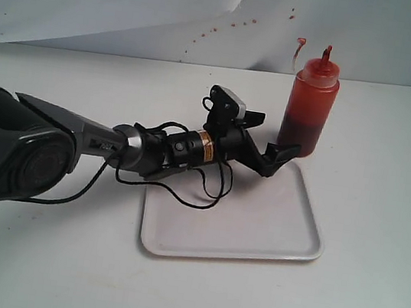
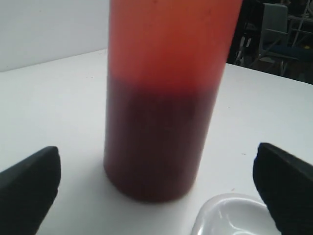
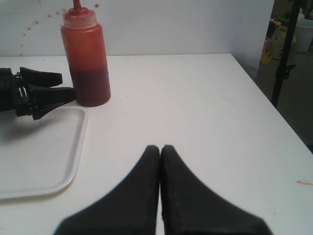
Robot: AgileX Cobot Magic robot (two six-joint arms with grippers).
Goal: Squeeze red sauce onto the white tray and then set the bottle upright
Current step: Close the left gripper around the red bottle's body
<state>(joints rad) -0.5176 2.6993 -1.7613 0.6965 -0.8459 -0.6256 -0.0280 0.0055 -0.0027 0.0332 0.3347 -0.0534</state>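
Squeeze bottle (image 1: 309, 107) stands upright on the table (image 1: 386, 189), just off the far right corner of the white tray (image 1: 256, 231), long axis vertical and pointed red nozzle cap up. Dark sauce fills roughly its lower half, with orange-tinted plastic above.

Left gripper (image 1: 279, 134) hangs over that same corner of the tray, aimed at the bottle's lower body. Its jaws are spread wide. In the left wrist view we see one finger (image 2: 29, 186) on each side of the bottle, both clear of it with table showing in the gaps. The bottle lies straight ahead of this hand, between the fingers and slightly beyond them.

Right gripper (image 3: 161, 152) hovers above the table well off the tray's right side, its fingers pressed together with nothing between them. The left arm is plainly the nearer one.

We find no red sauce on the bare part of the tray; the arm hides some of its far side. We judge the grasp is next: advance a little, then close across the bottle's width.

We find no label or brand on the bottle. An orange band rings the left wrist, and any writing on it is too small to read.
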